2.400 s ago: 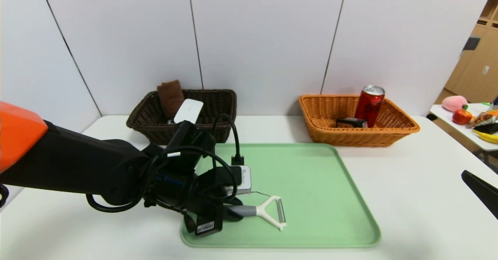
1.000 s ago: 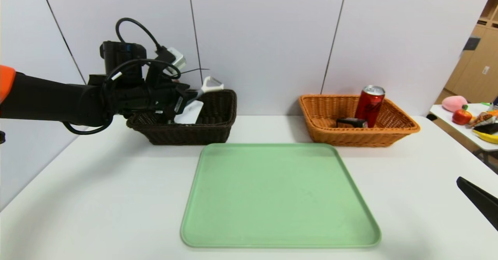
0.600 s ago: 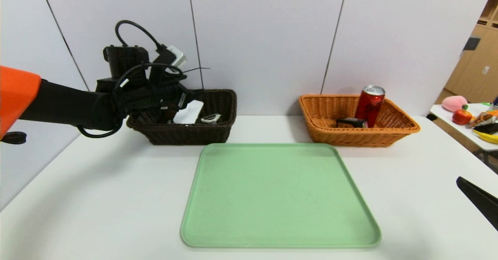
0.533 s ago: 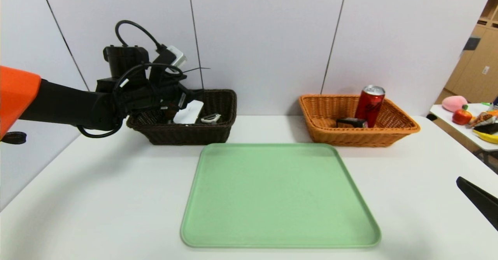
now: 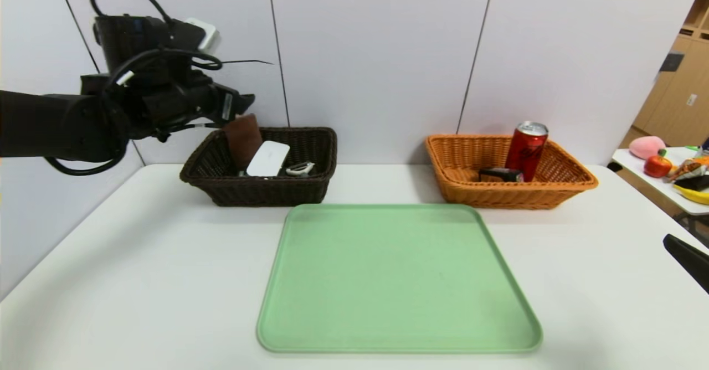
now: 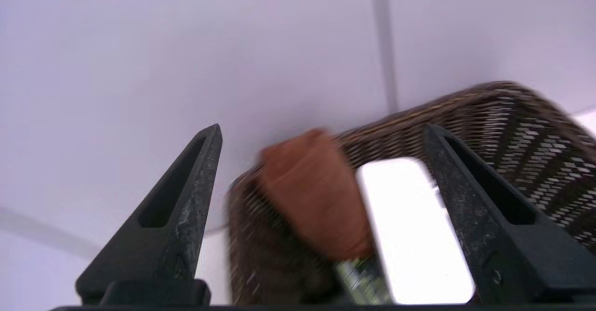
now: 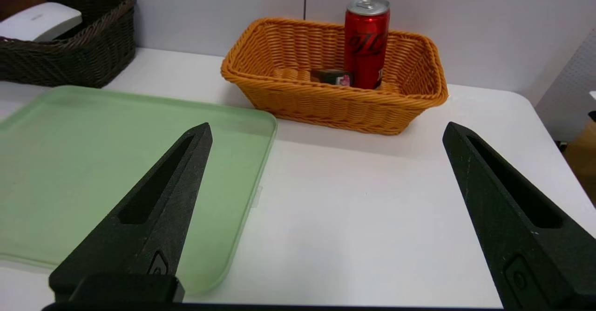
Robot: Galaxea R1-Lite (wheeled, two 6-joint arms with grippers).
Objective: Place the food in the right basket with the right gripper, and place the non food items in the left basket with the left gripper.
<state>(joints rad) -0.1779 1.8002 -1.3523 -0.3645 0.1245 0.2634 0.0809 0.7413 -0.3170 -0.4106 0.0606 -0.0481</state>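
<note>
Pale panelled wall behind; white table (image 5: 138, 259) in front. Green tray (image 5: 396, 281) taken as the landmark, bare, nothing on it to sort.

Beyond the tray's far left corner: dark wicker basket (image 5: 260, 165). Inside, a brown cloth (image 5: 242, 133) propped upright against the back wall, a white flat device (image 5: 268, 158) leaning beside it, a white peeler (image 5: 299, 168) lying low toward the tray side. All non-food, so all in the proper bin. Peeler flat on the bottom, likely dropped rather than set.

Beyond the tray's far right corner: orange wicker basket (image 5: 509, 170). Red soda can (image 5: 525, 149) standing upright against the back wall, a small dark packet (image 5: 499, 174) lying beside it. Food side, consistent with the task.

Left end effector (image 5: 235, 103) raised high, up and left of the tray, above the dark basket's left end. Fingers spread wide in the left wrist view (image 6: 321, 208), nothing between them; cloth and white device seen through the gap. Height presumably for clearance over the basket rim.

Right end effector (image 7: 326, 218) well above the table, off the tray's right edge, well apart from the orange basket. Fingers wide apart, empty, pointing toward that basket. Only a dark tip (image 5: 687, 259) in the head view. Looks parked.

Judgement: sorting appears finished, both baskets loaded.
</note>
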